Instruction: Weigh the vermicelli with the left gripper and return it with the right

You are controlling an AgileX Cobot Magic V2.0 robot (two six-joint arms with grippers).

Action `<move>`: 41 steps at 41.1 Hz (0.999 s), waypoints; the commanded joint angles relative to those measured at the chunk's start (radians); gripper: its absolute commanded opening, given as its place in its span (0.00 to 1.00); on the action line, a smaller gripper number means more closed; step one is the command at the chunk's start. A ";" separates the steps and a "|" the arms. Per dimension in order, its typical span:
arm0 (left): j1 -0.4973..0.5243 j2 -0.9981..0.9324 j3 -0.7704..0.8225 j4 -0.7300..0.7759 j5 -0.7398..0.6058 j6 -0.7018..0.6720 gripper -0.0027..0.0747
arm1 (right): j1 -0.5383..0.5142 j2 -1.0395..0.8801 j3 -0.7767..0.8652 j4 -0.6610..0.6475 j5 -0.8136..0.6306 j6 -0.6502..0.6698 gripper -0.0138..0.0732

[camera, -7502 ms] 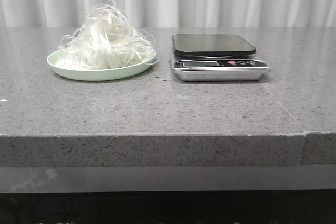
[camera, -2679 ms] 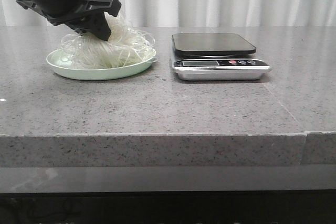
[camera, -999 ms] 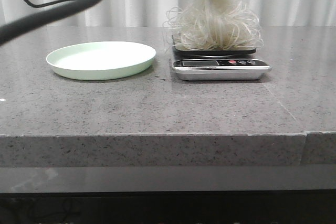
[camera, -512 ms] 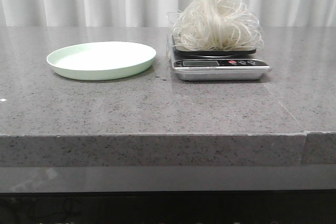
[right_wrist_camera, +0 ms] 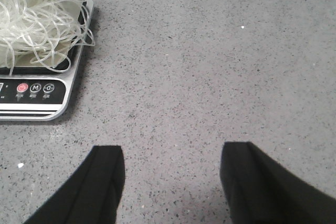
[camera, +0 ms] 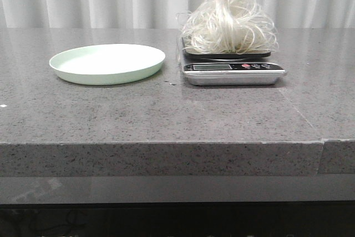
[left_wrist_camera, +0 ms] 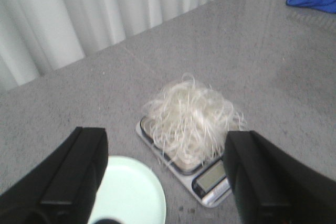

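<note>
The vermicelli (camera: 230, 18), a fluffy mound of thin white strands, sits on the black platform of the kitchen scale (camera: 233, 70). It also shows in the left wrist view (left_wrist_camera: 191, 119) and the right wrist view (right_wrist_camera: 31, 19). The pale green plate (camera: 107, 63) lies empty to the scale's left. My left gripper (left_wrist_camera: 165, 148) is open and empty, high above the plate (left_wrist_camera: 131, 198) and scale (left_wrist_camera: 212, 179). My right gripper (right_wrist_camera: 170, 156) is open and empty over bare counter beside the scale (right_wrist_camera: 42, 95). Neither gripper shows in the front view.
The grey speckled counter (camera: 166, 115) has a front edge close to the camera and a seam at the right. White curtains hang behind. A blue cloth (left_wrist_camera: 312, 1) lies far off on the counter in the left wrist view.
The left gripper carried the vermicelli from the plate to the scale, let it go and rose out of the front view. In the last half second nothing has moved.
</note>
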 commanded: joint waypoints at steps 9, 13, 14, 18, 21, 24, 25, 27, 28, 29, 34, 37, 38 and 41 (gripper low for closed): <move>0.001 -0.303 0.286 0.002 -0.144 -0.044 0.71 | -0.003 -0.001 -0.023 0.008 -0.056 -0.003 0.74; 0.001 -0.400 0.381 0.002 -0.144 -0.050 0.71 | 0.010 -0.001 -0.023 0.008 -0.053 -0.004 0.74; 0.001 -0.421 0.409 0.002 -0.144 -0.050 0.71 | 0.021 -0.001 -0.023 0.008 -0.053 -0.010 0.74; 0.001 -0.517 0.498 0.002 -0.144 -0.050 0.71 | 0.076 -0.001 -0.024 0.008 -0.051 -0.038 0.74; 0.001 -0.577 0.552 0.002 -0.144 -0.050 0.71 | 0.129 -0.001 -0.029 0.008 -0.052 -0.048 0.74; 0.001 -0.630 0.600 0.002 -0.144 -0.050 0.71 | 0.184 0.009 -0.046 0.008 -0.052 -0.048 0.74; 0.001 -0.644 0.615 0.002 -0.144 -0.050 0.71 | 0.196 0.015 -0.052 0.008 -0.051 -0.048 0.74; 0.001 -0.663 0.635 0.002 -0.144 -0.050 0.71 | 0.217 0.033 -0.069 0.008 -0.051 -0.048 0.74; 0.001 -0.669 0.642 0.002 -0.144 -0.050 0.71 | 0.228 0.046 -0.080 0.008 -0.051 -0.048 0.74; 0.001 -0.673 0.650 0.002 -0.144 -0.050 0.71 | 0.234 0.061 -0.089 0.008 -0.051 -0.048 0.74; 0.001 -0.673 0.665 0.002 -0.144 -0.050 0.71 | 0.268 0.140 -0.156 0.009 -0.044 -0.048 0.74; 0.001 -0.670 0.666 0.002 -0.144 -0.050 0.71 | 0.288 0.194 -0.202 0.009 -0.038 -0.048 0.74; 0.001 -0.670 0.666 0.002 -0.144 -0.050 0.71 | 0.294 0.210 -0.217 0.009 -0.030 -0.048 0.74; 0.001 -0.670 0.666 0.002 -0.144 -0.050 0.71 | 0.320 0.274 -0.280 0.024 -0.013 -0.048 0.74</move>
